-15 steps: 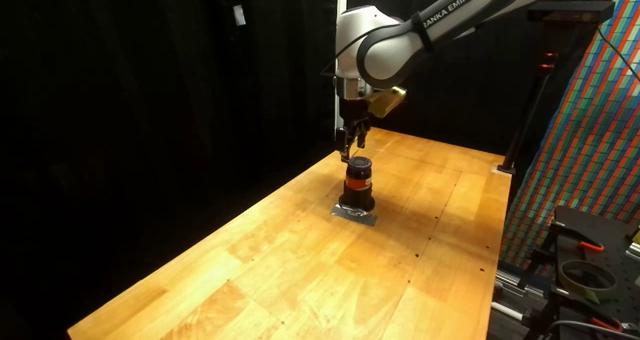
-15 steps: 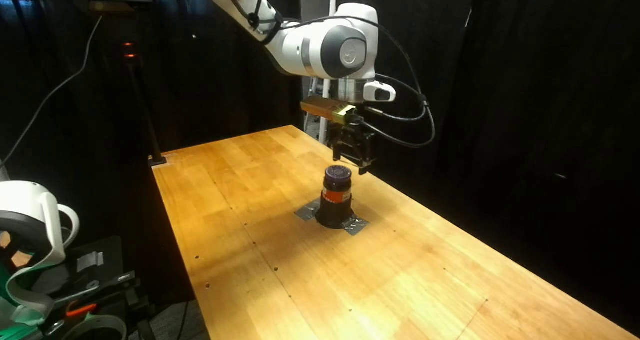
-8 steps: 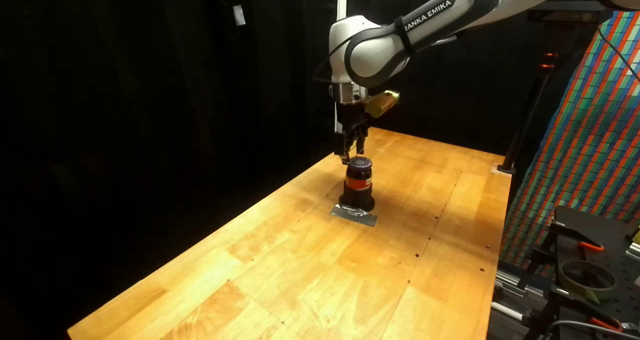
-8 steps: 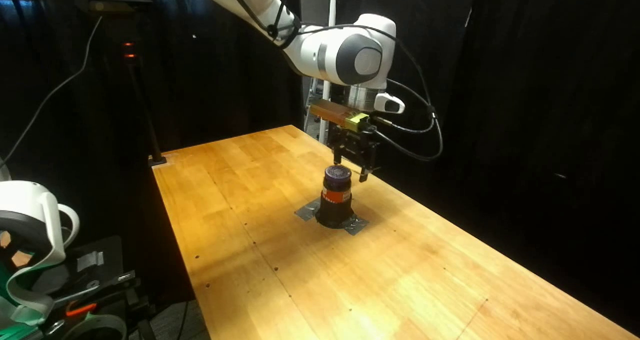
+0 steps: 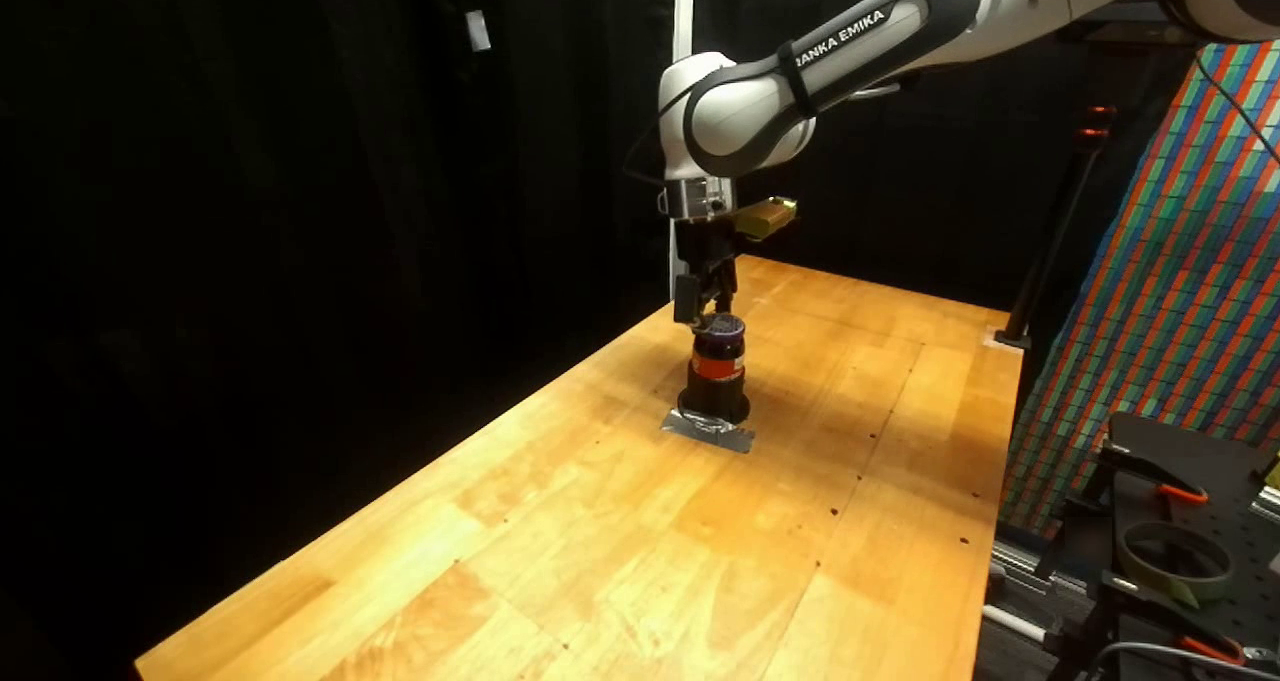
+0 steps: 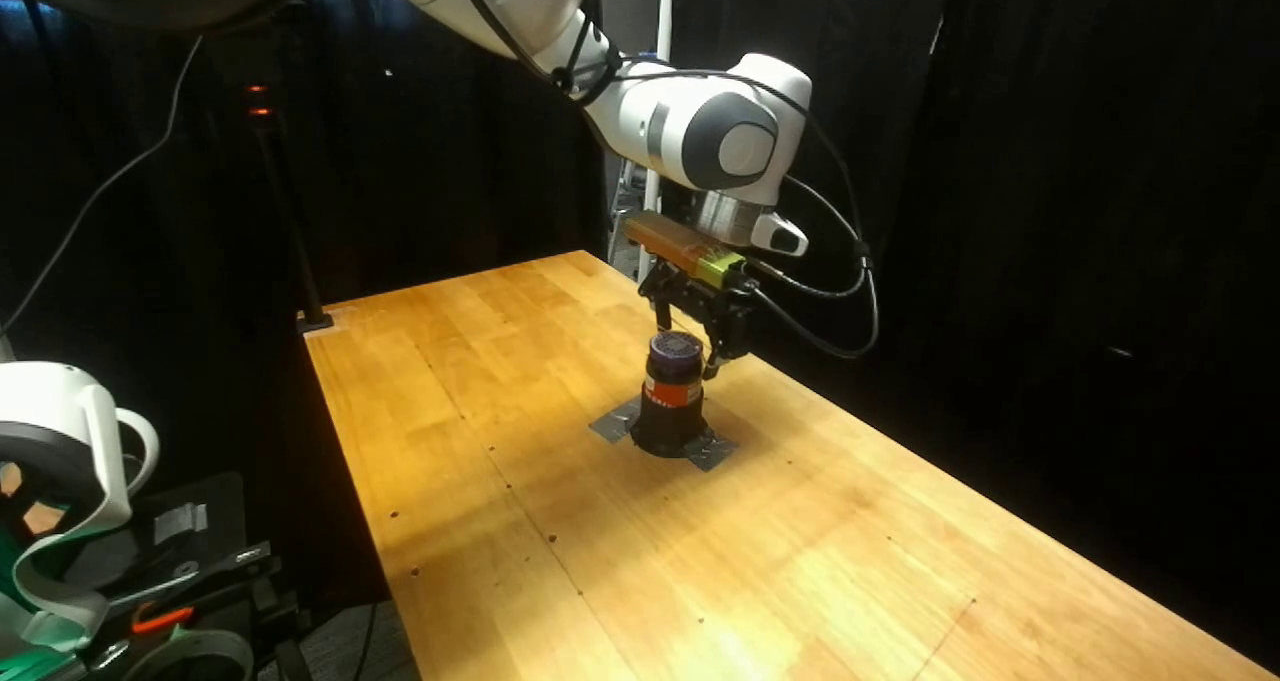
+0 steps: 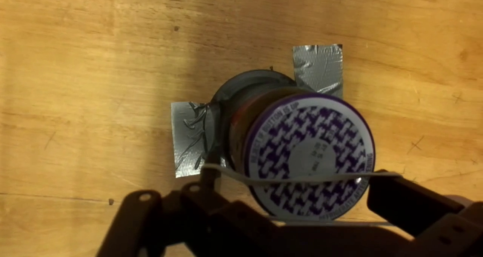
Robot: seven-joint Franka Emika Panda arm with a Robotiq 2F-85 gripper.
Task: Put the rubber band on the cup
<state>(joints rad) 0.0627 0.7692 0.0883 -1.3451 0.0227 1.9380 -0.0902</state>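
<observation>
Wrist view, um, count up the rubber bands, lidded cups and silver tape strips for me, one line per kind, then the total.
Rubber band: 1
Lidded cup: 1
Silver tape strips: 2
Total: 4

Cup [image 7: 313,155] sits on table [image 7: 83,76]; in wrist view, tape [image 7: 319,66] lies left and upper right of it, rubber band [image 7: 302,179] spans gripper [image 7: 296,176] across cup top (contact unclear).
</observation>
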